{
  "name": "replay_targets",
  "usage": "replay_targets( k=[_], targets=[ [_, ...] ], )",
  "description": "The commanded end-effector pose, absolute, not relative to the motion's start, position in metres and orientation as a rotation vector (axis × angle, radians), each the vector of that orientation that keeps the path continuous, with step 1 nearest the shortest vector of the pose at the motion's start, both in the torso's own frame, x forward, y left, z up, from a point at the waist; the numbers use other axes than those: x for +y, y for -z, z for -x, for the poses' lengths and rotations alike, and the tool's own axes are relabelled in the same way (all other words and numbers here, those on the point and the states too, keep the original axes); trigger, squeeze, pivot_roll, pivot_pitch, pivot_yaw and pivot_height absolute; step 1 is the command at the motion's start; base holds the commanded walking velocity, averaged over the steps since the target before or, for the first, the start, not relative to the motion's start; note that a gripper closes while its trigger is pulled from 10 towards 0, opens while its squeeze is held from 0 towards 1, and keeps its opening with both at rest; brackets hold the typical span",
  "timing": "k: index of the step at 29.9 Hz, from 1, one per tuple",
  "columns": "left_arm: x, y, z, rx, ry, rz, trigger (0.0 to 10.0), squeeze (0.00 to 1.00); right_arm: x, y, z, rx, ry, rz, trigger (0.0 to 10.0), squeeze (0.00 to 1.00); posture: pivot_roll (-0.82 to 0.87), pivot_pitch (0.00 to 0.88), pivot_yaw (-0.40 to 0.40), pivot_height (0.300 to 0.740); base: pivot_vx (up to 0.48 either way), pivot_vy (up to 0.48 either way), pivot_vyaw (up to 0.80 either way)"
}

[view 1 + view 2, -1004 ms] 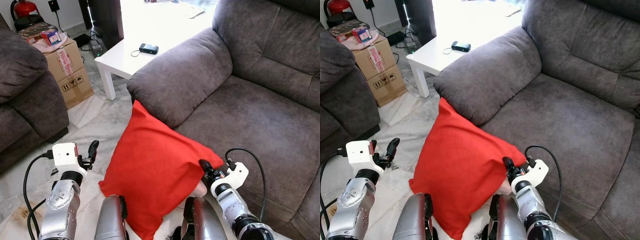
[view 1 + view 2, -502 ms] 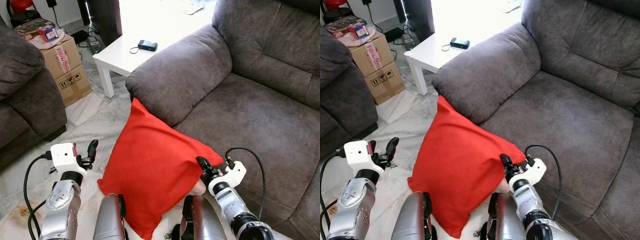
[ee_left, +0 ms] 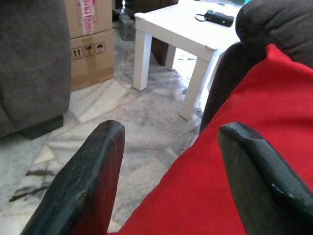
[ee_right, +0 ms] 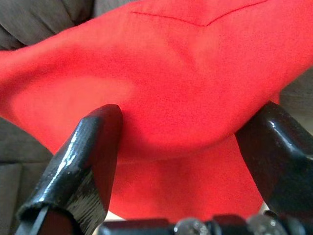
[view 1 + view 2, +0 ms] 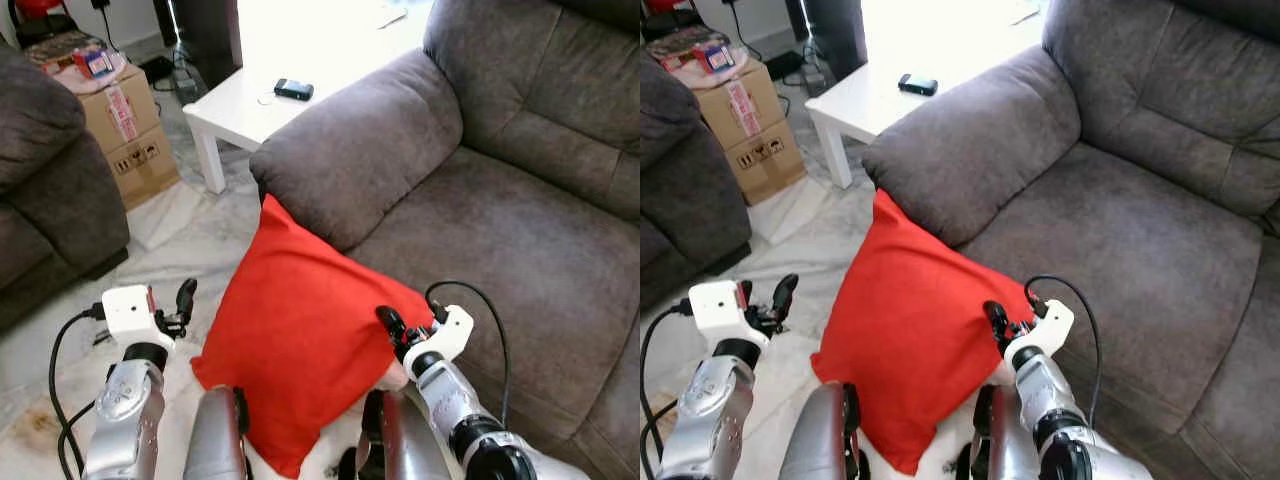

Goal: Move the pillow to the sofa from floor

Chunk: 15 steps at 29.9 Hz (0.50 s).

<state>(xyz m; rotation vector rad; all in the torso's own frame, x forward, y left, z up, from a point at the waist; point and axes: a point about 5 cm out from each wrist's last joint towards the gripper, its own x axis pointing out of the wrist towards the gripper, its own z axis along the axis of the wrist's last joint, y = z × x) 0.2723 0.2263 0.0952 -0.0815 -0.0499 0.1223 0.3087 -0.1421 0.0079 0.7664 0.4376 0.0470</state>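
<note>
Right up close, the red pillow stands on one corner on the marble floor, tilted back so its upper edge leans against the front of the grey sofa, just under the sofa's rounded armrest. The right arm is bent at the elbow and reaching inward toward the pillow, and the right pincer sits at the pillow's corner nearest the sofa seat. From the wrist view its two black fingers are spread wide with red fabric bulging between them; one finger presses the cloth, so it's parted around the pillow's edge, not clamped.

On the pillow's other side, away from the sofa, the left arm reaches forward with its forearm nearly level, white wrist block at the front end. The left pincer hangs in the air just beside the pillow's edge, fingers apart, gripping nothing, with floor showing in the gap and red cloth behind one tip.

Beyond the pillow, past the armrest, stands a low white table with a small dark device and its cord on top. Farther off from the pillow are stacked cardboard boxes and a second grey sofa.
</note>
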Motion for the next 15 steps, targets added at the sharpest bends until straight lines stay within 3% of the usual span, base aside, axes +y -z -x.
replay_targets(
  k=[1,9,15],
  targets=[
    [0.228,-0.095,-0.267,-0.049,-0.140,0.067,10.0,0.00,-0.139,-0.005,-0.307,0.455,-0.048,-0.772,10.0,0.00,0.27,0.203,-0.110,0.573,0.000,0.000,0.00],
    [0.226,-0.093,-0.263,-0.044,-0.152,0.088,10.0,0.00,-0.125,-0.014,-0.313,0.433,-0.133,-0.905,10.0,0.00,0.27,0.223,-0.118,0.573,0.000,0.000,0.00],
    [0.224,-0.094,-0.260,-0.045,-0.163,0.097,10.0,0.00,-0.114,-0.013,-0.311,0.470,-0.203,-0.884,10.0,0.00,0.27,0.239,-0.128,0.573,0.000,0.000,0.00]
  ],
)
